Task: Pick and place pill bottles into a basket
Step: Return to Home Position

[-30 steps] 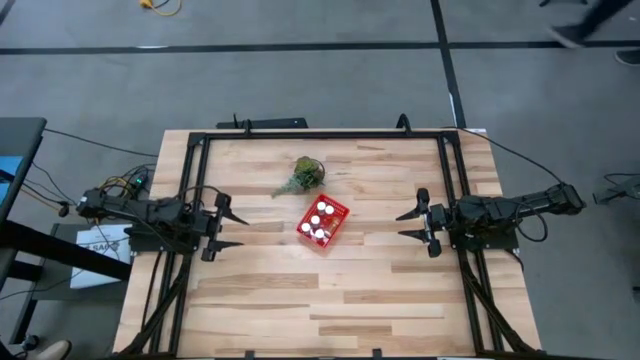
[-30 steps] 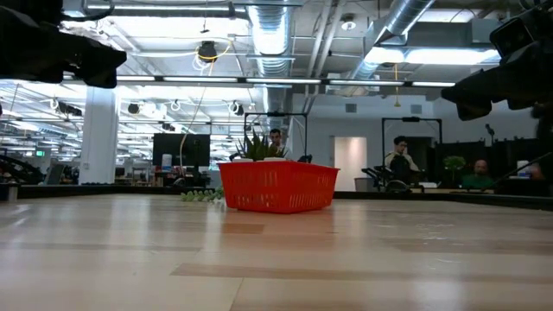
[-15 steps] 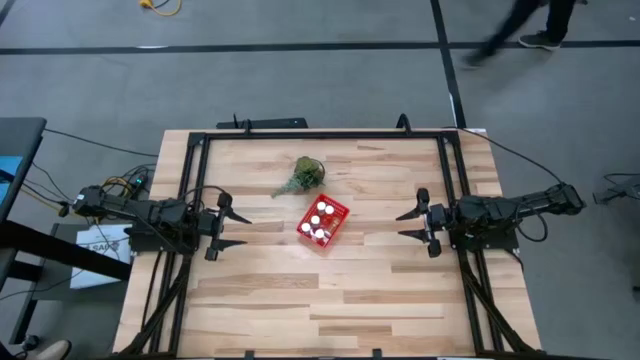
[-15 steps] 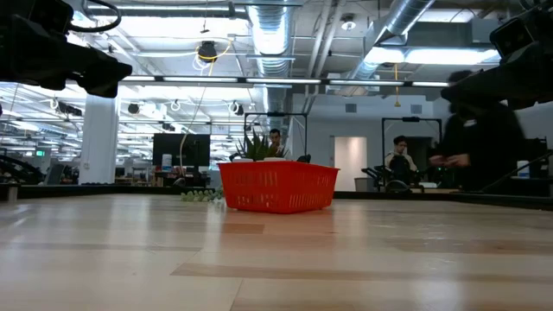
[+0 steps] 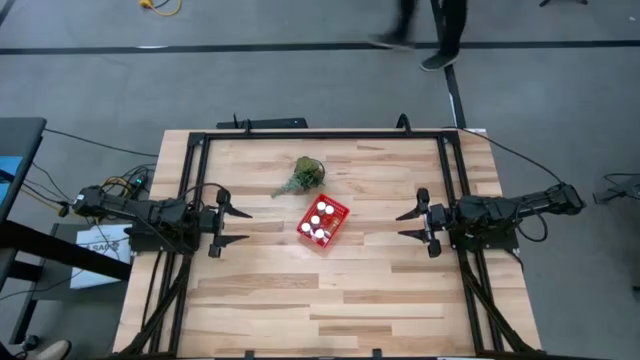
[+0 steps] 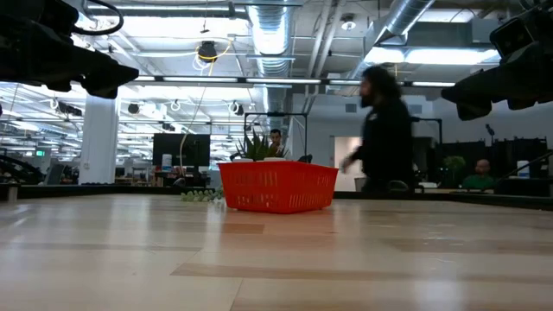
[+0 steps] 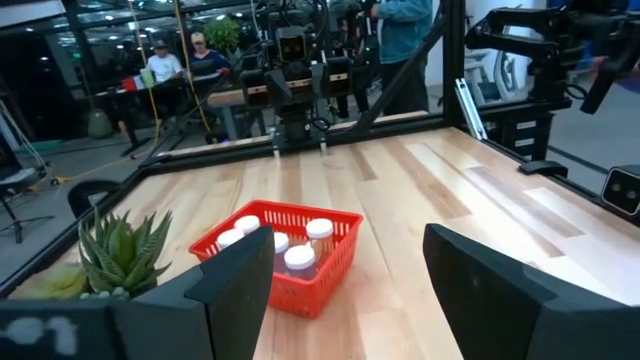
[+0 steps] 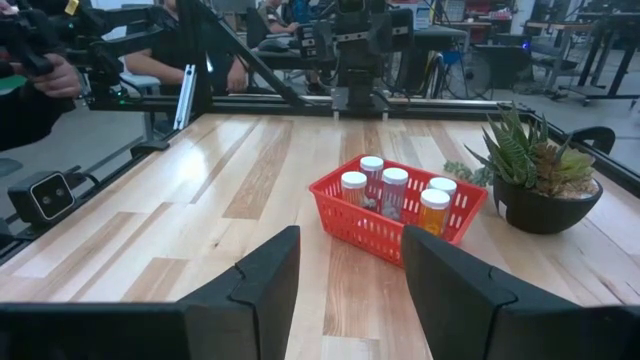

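The red mesh basket (image 5: 323,222) stands on the table's middle, and also shows in the low view (image 6: 276,186). Several white-capped pill bottles (image 8: 395,190) stand upright inside it, as the left wrist view (image 7: 300,252) also shows. My left gripper (image 5: 246,227) is open and empty above the table's left side, pointing level toward the basket. My right gripper (image 5: 399,227) is open and empty above the right side, facing the basket from the other way. No bottle shows outside the basket.
A green spiky plant in a dark pot (image 5: 305,175) stands just beyond the basket toward the far edge. A black frame (image 5: 320,133) runs round the table. A person (image 6: 380,130) walks past in the room behind the far edge.
My left gripper has moved a little toward the table's right, nearer the basket, staying open and level. A person has walked across the room behind the table's far edge.
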Controlling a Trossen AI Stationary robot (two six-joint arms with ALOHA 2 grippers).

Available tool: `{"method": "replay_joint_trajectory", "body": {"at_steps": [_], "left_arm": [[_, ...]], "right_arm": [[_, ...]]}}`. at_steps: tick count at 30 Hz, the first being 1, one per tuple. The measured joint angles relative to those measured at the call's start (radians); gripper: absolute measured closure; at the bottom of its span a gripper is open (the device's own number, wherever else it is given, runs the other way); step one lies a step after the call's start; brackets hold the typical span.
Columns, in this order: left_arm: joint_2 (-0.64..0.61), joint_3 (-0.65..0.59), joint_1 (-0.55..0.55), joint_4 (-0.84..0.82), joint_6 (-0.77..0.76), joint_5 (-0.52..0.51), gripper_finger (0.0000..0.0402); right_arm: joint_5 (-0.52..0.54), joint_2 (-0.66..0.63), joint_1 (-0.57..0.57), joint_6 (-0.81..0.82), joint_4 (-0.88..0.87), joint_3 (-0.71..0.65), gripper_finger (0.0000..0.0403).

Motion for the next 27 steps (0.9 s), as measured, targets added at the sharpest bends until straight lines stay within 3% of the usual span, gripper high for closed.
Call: {"method": "replay_joint_trajectory", "body": {"at_steps": [15, 21, 27], "left_arm": [[0.0, 0.002, 0.0, -0.003, -0.039, -0.012, 0.0154], [0.0, 0.002, 0.0, -0.002, -0.039, -0.029, 0.0154], [0.0, 0.002, 0.0, 0.0, -0.04, -0.029, 0.0154]], "right_arm": [[0.006, -0.001, 0.0, -0.031, 0.008, 0.0, 0.0234], [-0.001, -0.089, -0.041, -0.043, 0.054, -0.002, 0.0234], [-0.133, -0.155, -0.085, -0.089, 0.085, -0.003, 0.0234]]}}
